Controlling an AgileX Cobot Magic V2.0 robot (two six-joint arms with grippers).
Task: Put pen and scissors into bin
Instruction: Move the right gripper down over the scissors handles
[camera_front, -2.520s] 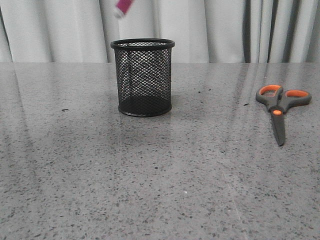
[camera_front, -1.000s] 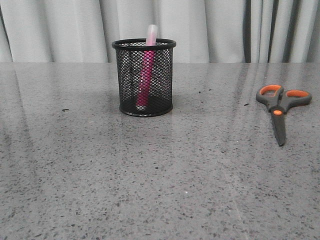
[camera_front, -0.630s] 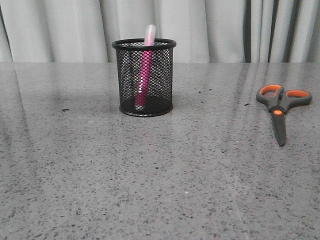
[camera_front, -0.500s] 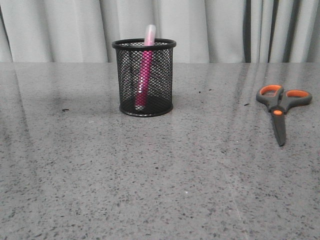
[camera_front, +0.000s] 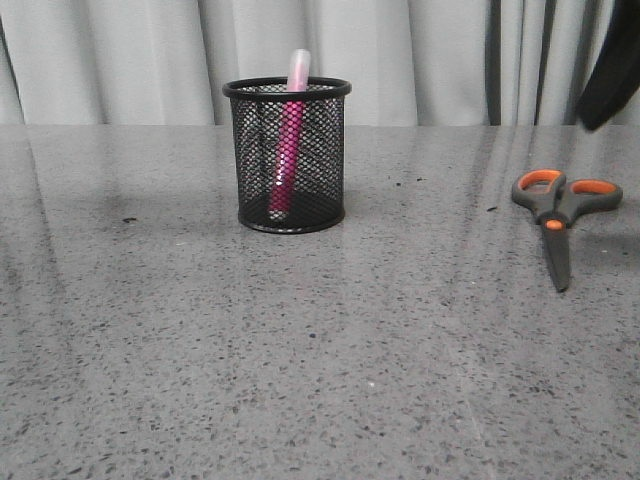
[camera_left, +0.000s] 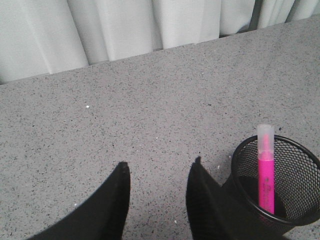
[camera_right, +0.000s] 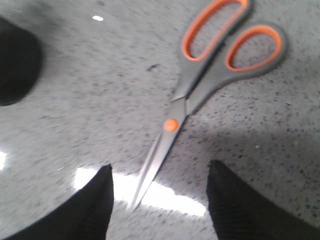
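The pink pen (camera_front: 288, 140) stands tilted inside the black mesh bin (camera_front: 287, 155), its whitish end above the rim; both also show in the left wrist view, pen (camera_left: 265, 170) in bin (camera_left: 295, 185). The scissors (camera_front: 556, 210) lie flat on the table at the right, blades toward the front. My left gripper (camera_left: 160, 167) is open and empty, above the table beside the bin. My right gripper (camera_right: 160, 170) is open and empty above the scissors (camera_right: 200, 85), its fingers on either side of the blade tip. A dark part of the right arm (camera_front: 610, 70) shows at the front view's top right.
The grey speckled table (camera_front: 320, 350) ends at a pale curtain (camera_front: 150, 60) behind. A dark rounded shape (camera_right: 17, 60), likely the bin, sits at the edge of the right wrist view.
The pen dropped from above into the bin and settled leaning there. The right arm has just come into the front view above the scissors.
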